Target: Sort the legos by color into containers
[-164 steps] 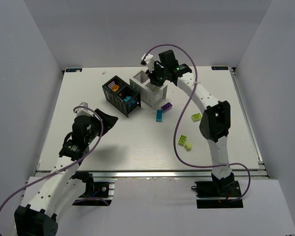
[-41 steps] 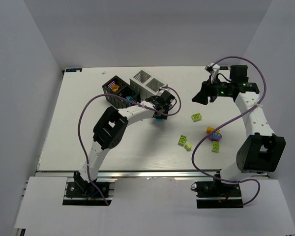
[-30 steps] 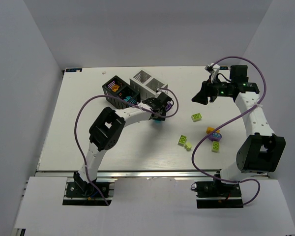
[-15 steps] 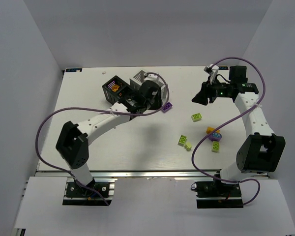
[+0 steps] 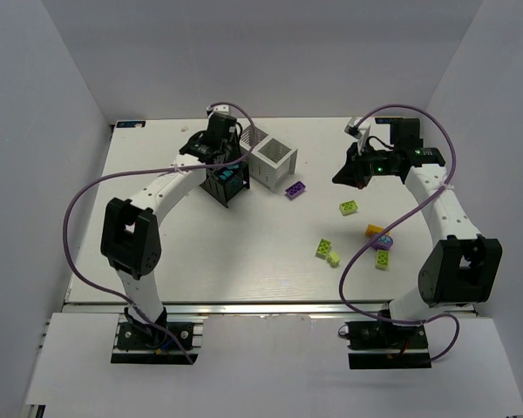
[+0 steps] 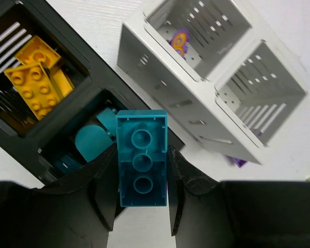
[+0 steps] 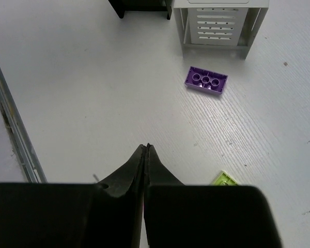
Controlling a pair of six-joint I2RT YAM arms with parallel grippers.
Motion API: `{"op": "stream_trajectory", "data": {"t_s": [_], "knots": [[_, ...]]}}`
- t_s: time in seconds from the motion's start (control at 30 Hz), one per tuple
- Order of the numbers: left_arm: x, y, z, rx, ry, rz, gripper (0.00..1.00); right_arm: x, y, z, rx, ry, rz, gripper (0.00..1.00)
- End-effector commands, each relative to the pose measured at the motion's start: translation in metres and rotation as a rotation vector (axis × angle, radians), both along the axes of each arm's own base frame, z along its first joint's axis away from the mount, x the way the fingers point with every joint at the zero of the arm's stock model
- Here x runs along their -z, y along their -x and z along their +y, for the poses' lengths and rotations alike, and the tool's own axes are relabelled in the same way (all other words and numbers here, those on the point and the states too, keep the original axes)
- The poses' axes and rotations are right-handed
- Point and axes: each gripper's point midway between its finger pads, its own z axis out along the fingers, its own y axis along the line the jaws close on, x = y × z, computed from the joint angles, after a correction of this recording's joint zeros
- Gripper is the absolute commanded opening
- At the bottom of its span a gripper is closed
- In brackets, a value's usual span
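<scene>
My left gripper [image 6: 142, 151] is shut on a teal lego [image 6: 141, 157] and holds it above the black container [image 6: 101, 82], over its compartment with teal legos [image 6: 90, 142]. The other black compartment holds orange legos [image 6: 36, 82]. The white container [image 6: 196, 98] stands beside it, with a purple piece [image 6: 178, 41] in one compartment. In the top view the left gripper [image 5: 222, 161] hangs over the black container [image 5: 229, 196]. My right gripper [image 7: 146, 147] is shut and empty above the table, short of a purple lego [image 7: 206, 81]. A lime lego [image 7: 226, 179] lies near it.
In the top view, loose legos lie on the right half of the table: purple [image 5: 294, 189] by the white container [image 5: 275, 157], lime [image 5: 349, 207], two lime [image 5: 327, 252], and an orange, purple and lime group [image 5: 379, 244]. The right gripper [image 5: 340, 178] hovers right of the white container.
My left gripper has lifted the teal lego from the table and carried it up and left over the black container. The right gripper has moved right.
</scene>
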Motion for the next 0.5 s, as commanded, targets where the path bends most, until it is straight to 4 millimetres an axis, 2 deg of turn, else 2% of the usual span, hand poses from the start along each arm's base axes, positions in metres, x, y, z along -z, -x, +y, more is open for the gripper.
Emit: {"op": "stream_trajectory", "data": {"t_s": [0.0, 0.1, 0.2, 0.23, 0.3, 0.33, 0.37, 0.4, 0.43, 0.47], "knots": [[-0.019, -0.014, 0.010, -0.004, -0.026, -0.039, 0.09, -0.004, 0.001, 0.000, -0.004, 0.001, -0.022, 0.00], [-0.007, -0.020, 0.019, -0.019, -0.052, -0.017, 0.12, -0.002, 0.001, -0.001, -0.003, 0.003, -0.019, 0.02], [0.003, -0.023, 0.025, -0.037, -0.080, 0.004, 0.16, -0.002, 0.000, -0.001, -0.003, 0.003, -0.018, 0.11], [0.006, -0.023, 0.027, -0.044, -0.085, 0.008, 0.26, -0.001, 0.000, -0.001, -0.002, 0.004, -0.016, 0.14], [0.006, -0.023, 0.032, -0.063, -0.093, 0.004, 0.36, 0.000, -0.001, -0.001, -0.003, 0.007, -0.017, 0.24], [0.006, -0.023, 0.033, -0.069, -0.093, 0.003, 0.52, 0.000, 0.000, -0.001, -0.004, 0.008, -0.014, 0.28], [0.004, -0.023, 0.033, -0.074, -0.092, -0.001, 0.59, 0.001, -0.001, -0.001, -0.009, 0.014, -0.018, 0.38], [0.001, -0.024, 0.033, -0.077, -0.089, -0.008, 0.63, 0.002, -0.001, -0.001, -0.011, 0.018, -0.015, 0.42], [-0.001, -0.024, 0.034, -0.080, -0.086, -0.011, 0.71, 0.003, 0.000, -0.001, -0.016, 0.024, -0.011, 0.52], [-0.004, -0.024, 0.033, -0.081, -0.082, -0.016, 0.75, 0.006, 0.000, -0.001, -0.020, 0.031, -0.004, 0.56]]}}
